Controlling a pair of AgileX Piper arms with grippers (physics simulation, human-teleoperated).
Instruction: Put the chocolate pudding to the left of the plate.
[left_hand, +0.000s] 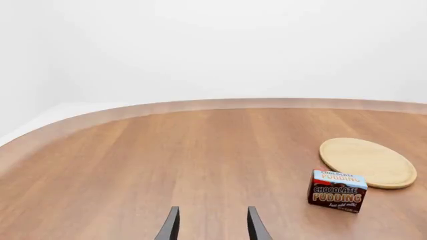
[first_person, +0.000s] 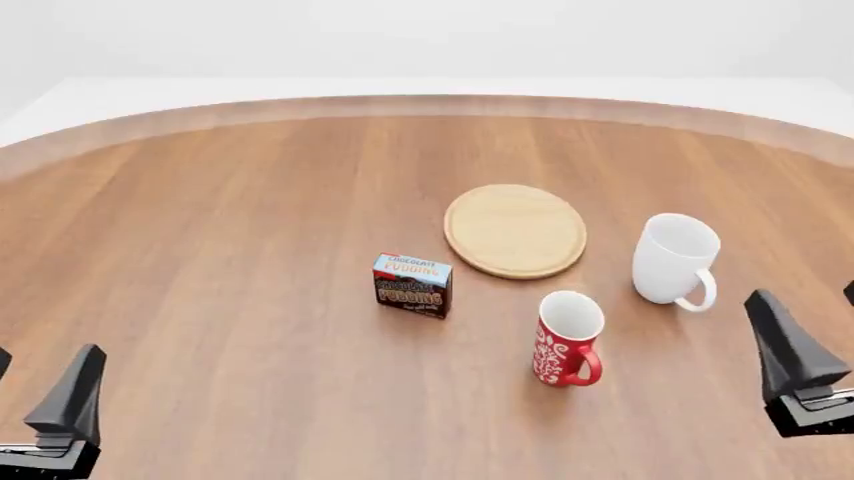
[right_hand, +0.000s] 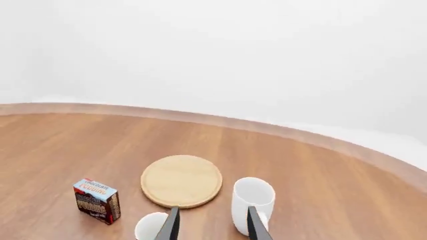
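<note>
The chocolate pudding is a small dark-brown box with a light-blue top band, standing upright on the table just front-left of the plate, a flat light-wood disc. Both also show in the left wrist view, pudding beside plate, and in the right wrist view, pudding and plate. My left gripper hangs open at the near left corner, far from the box; its fingers hold nothing. My right gripper is open at the near right, empty.
A white mug stands right of the plate, and a red patterned mug stands in front of it, between the pudding and my right gripper. The round wooden table's raised rim curves along the far side.
</note>
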